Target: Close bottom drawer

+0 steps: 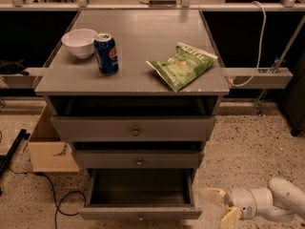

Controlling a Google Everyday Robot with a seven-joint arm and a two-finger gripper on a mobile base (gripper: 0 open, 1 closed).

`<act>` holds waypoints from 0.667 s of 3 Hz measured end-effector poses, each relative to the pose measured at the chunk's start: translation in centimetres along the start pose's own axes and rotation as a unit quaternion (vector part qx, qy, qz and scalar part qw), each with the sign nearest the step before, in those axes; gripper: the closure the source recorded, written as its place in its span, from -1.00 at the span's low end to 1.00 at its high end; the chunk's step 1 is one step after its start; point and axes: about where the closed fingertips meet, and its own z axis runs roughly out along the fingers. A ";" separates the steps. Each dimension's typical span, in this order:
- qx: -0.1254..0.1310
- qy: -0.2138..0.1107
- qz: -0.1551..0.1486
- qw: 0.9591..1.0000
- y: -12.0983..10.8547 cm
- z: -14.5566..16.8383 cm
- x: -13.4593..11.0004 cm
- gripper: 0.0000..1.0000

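The bottom drawer (140, 213) of the grey cabinet is pulled far out, its dark box walls and empty inside showing and its slim front panel at the frame's lower edge. My gripper (221, 206) is on the white arm at the lower right, just right of the drawer's front right corner and apart from it. Its two pale fingers are spread open and hold nothing.
Two upper drawers (135, 129) stand slightly out. On the cabinet top (143, 42) are a white bowl (79, 42), a blue can (106, 53) and a green chip bag (182, 64). A cardboard box (47, 147) and a black cable (52, 194) lie on the floor at the left.
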 end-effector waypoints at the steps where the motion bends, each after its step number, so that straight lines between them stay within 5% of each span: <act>1: -0.006 -0.020 -0.058 0.998 0.1 -0.1 -0.4 -1.00; 2: -0.007 -0.021 -0.067 0.998 0.2 -0.1 -0.5 -1.00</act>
